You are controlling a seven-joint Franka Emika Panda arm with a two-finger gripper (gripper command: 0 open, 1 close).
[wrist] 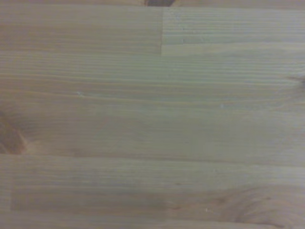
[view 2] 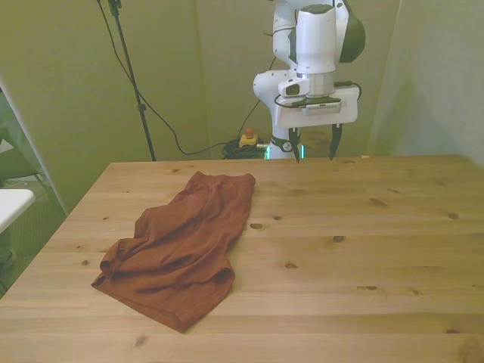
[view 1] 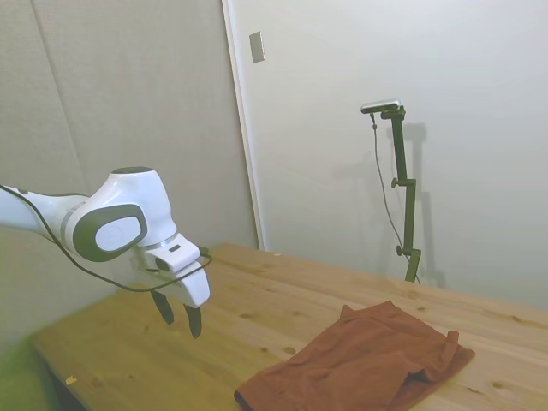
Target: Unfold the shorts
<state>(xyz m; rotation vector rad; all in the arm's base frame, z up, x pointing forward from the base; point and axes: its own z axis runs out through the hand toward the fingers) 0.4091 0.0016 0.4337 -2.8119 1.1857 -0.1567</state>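
The rust-brown shorts (view 2: 179,246) lie folded and rumpled on the wooden table (view 2: 355,249), toward the front view's left. In the side view the shorts (view 1: 360,364) sit at the table's near right part. My gripper (view 2: 312,146) hangs open above the table's far edge, well away from the fabric, with nothing between its dark fingers. From the side, the gripper (view 1: 179,317) hovers a little above the wood at the left end. The wrist view holds only bare wooden boards (wrist: 152,114). No drawstring shows.
A white object (view 2: 11,204) pokes in at the front view's left edge, off the table. Cables and a small red-and-yellow button box (view 2: 247,139) sit by my base behind the table.
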